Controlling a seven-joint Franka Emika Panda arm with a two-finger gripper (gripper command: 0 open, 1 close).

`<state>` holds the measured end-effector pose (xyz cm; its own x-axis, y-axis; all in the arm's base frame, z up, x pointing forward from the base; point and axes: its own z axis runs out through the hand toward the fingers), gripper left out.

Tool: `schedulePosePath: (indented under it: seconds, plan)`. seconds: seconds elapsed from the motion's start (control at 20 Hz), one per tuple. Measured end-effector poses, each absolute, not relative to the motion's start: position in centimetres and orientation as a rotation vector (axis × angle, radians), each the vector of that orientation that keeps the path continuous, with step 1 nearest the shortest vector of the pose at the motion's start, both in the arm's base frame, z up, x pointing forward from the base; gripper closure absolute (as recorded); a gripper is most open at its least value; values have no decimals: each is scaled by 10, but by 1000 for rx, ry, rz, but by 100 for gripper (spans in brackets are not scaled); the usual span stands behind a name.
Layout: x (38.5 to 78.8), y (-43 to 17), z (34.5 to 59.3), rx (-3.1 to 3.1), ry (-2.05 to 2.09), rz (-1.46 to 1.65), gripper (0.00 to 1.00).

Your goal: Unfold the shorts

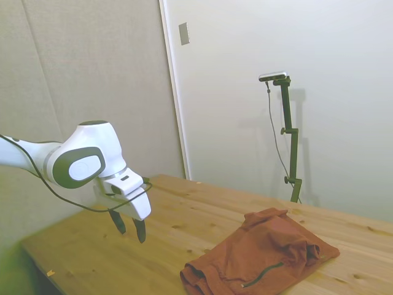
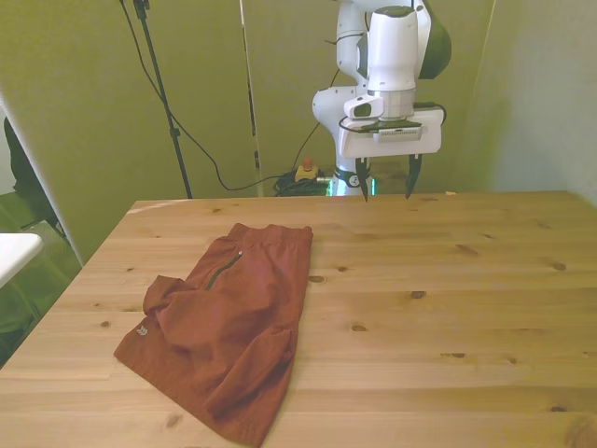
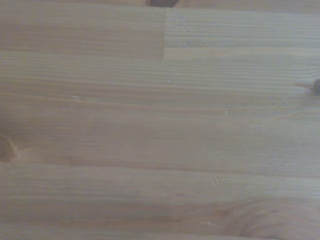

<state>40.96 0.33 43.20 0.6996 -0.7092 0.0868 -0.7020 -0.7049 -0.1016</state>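
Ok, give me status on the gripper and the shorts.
Gripper jaws open, empty, above bare table. Shorts folded, untouched, off toward the front view's left. Nothing in the way.

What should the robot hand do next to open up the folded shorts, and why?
Probably move across and down toward the shorts. The gripper hangs open above bare table near the far edge, well apart from them, and the wrist view shows only wood. The shorts lie folded over toward the front view's left, untouched.
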Motion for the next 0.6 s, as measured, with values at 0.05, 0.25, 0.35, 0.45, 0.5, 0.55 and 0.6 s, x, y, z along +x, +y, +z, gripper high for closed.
schedulePosePath:
  seconds: [0.05, 0.25, 0.35, 0.45, 0.5, 0.55, 0.6]
  plan:
    - [410, 3, 432, -2840, 1181, -183, 0]
    - [415, -6, 437, -2812, 1217, -266, 0]
    - [419, -20, 444, -2778, 1267, -329, 0]
    - [423, -45, 455, -2731, 1330, -391, 0]
    - [426, -61, 461, -2699, 1366, -423, 0]
    - [429, -78, 467, -2664, 1405, -456, 0]
    - [433, -97, 472, -2630, 1447, -481, 0]
